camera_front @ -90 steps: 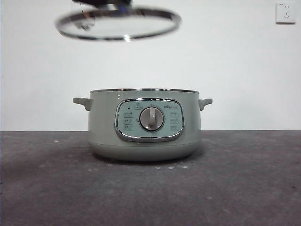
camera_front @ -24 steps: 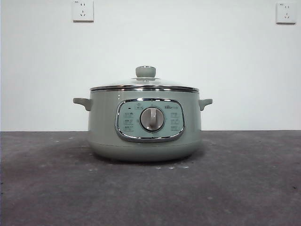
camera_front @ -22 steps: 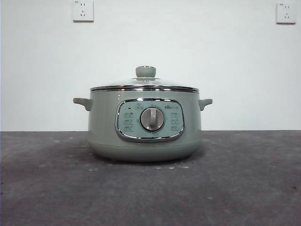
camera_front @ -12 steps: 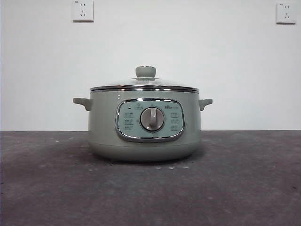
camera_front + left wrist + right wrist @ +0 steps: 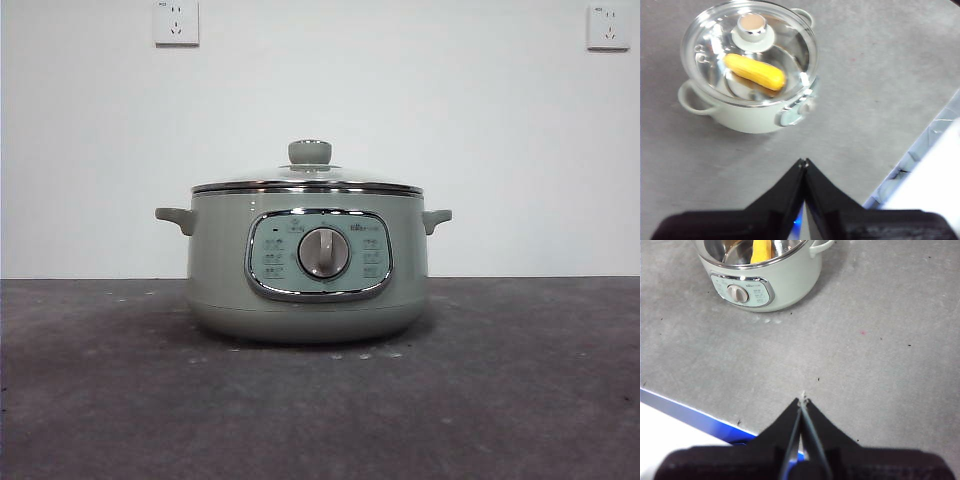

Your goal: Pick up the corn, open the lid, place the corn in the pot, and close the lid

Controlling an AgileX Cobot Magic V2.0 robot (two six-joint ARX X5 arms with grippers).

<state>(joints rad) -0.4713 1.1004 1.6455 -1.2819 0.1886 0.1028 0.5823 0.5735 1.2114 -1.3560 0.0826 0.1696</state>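
With the stubby yellow corn cob (image 5: 754,71) inside the sage-green electric pot (image 5: 307,265) under the seated clear glass lid (image 5: 307,178), both closed, empty end effectors—left (image 5: 803,162), right (image 5: 802,401)—should simply hold clear above the grey worktop (image 5: 520,400).

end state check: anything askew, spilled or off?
Nothing stands out. The lid sits level on the pot, rim seated all round. The corn lies inside, seen through the glass. The left gripper and the right gripper are shut and empty, away from the pot. No spills on the table.
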